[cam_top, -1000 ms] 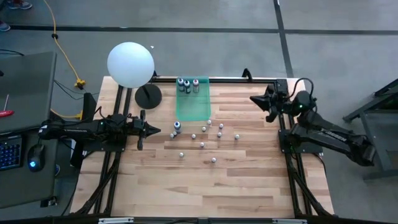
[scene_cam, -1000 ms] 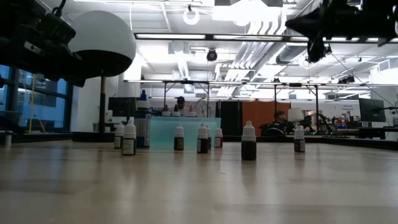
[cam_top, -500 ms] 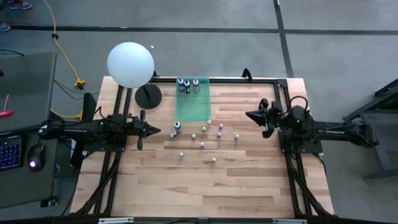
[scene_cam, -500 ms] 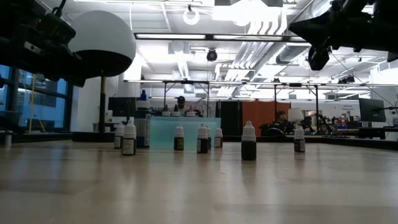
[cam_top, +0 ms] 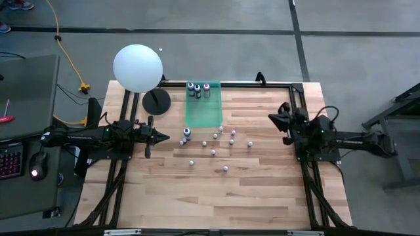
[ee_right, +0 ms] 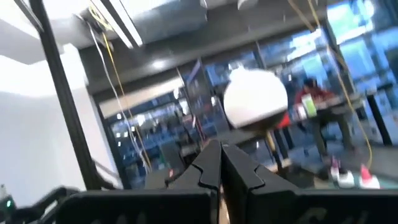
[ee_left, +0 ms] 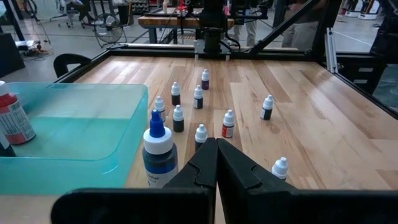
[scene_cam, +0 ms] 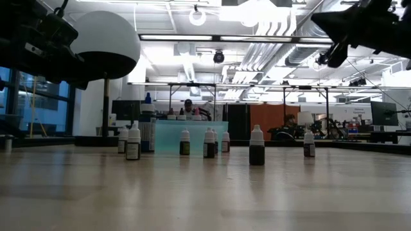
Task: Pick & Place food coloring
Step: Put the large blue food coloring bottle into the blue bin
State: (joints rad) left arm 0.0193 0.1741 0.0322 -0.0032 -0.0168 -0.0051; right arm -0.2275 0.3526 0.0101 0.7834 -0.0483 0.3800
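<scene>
The wooden tabletop (cam_top: pixel 262 190) fills the scene, with the white ball lamp (cam_top: pixel 137 67) at its far left corner. The green tray (cam_top: pixel 202 113) sits ahead of the left gripper (cam_top: pixel 163 138), three bottles (cam_top: pixel 197 89) standing at its far end. That gripper waits at the left edge, jaws pressed together, empty. The right gripper (cam_top: pixel 273 118) hangs high at the right edge, jaws closed too, holding nothing. Between both jaws, the small food coloring bottles (cam_top: pixel 215 143) stand scattered, the blue-capped bottle (ee_left: pixel 158 151) just ahead of the left jaws.
</scene>
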